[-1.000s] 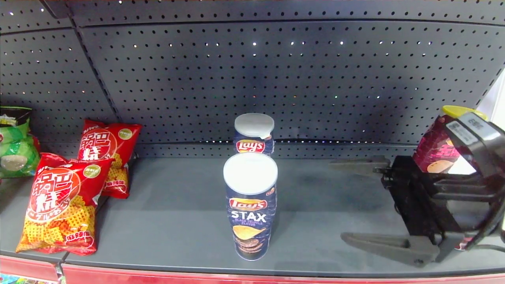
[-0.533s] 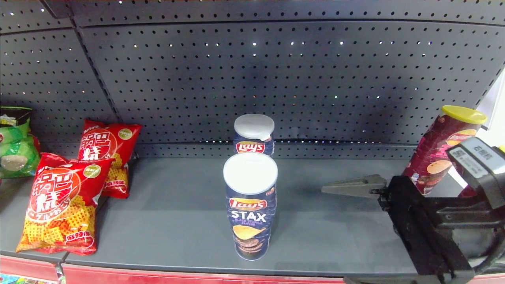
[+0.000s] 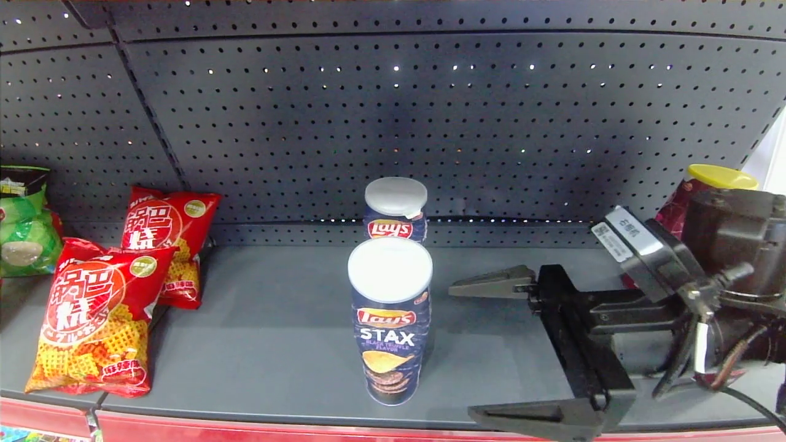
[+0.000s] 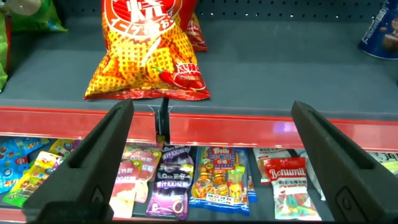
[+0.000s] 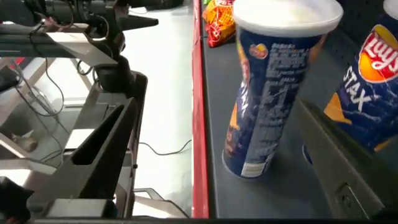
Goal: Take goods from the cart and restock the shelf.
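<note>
While the left gripper [image 4: 212, 107] and right gripper [image 3: 462, 352] spread empty fingers, two blue cans [image 3: 390, 325] [image 3: 396, 215] stand on the shelf [image 3: 276, 331]. Two red bags [image 3: 92, 319] [image 3: 169, 239] lie leftward.

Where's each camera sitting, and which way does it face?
Head view: above, facing forward and down onto the shelf; the right gripper shows at right.
Left wrist view: low before the shelf's red edge, facing the front red bag; open left gripper in foreground.
Right wrist view: over the shelf's right, facing left at the front can past its open fingers.
Shared: head and right wrist both show that can.
</note>
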### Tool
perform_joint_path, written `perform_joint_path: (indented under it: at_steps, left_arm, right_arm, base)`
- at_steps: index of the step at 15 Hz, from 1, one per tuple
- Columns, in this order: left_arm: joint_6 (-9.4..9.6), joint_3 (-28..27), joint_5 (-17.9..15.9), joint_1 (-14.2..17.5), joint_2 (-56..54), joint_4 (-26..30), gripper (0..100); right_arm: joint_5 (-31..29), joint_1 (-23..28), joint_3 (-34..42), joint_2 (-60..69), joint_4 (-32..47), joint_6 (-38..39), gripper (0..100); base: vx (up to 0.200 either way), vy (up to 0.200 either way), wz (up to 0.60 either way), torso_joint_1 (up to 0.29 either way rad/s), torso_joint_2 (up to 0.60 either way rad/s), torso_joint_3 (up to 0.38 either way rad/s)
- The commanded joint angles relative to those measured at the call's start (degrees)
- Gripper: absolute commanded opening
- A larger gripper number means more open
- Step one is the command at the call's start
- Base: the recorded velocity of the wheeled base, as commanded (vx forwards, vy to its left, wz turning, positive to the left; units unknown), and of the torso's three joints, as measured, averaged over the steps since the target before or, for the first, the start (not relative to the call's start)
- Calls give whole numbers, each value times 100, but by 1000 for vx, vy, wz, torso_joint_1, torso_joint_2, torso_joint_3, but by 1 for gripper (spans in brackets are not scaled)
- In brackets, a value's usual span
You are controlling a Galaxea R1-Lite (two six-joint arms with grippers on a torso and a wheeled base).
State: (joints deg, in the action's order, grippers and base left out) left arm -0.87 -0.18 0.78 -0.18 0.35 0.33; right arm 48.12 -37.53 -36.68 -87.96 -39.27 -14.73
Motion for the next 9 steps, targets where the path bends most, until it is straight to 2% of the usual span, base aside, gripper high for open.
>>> perform_joint_path:
  at_steps: [1, 8, 9]
  left_arm:
    - [-1, 1, 1, 1, 9, 2, 100]
    - [-1, 1, 1, 1, 9, 2, 100]
    - [-1, 1, 1, 1, 9, 2, 100]
  right_arm:
    - [40, -26, -252, -459, -2, -13, 100]
    - [66, -281, -841, -978, -2, -4, 100]
    - [66, -289, -1175, -1206, -2, 5, 100]
  base:
    - [0, 0, 0, 0, 0, 0]
    - [0, 0, 0, 0, 0, 0]
    - [0, 0, 0, 0, 0, 0]
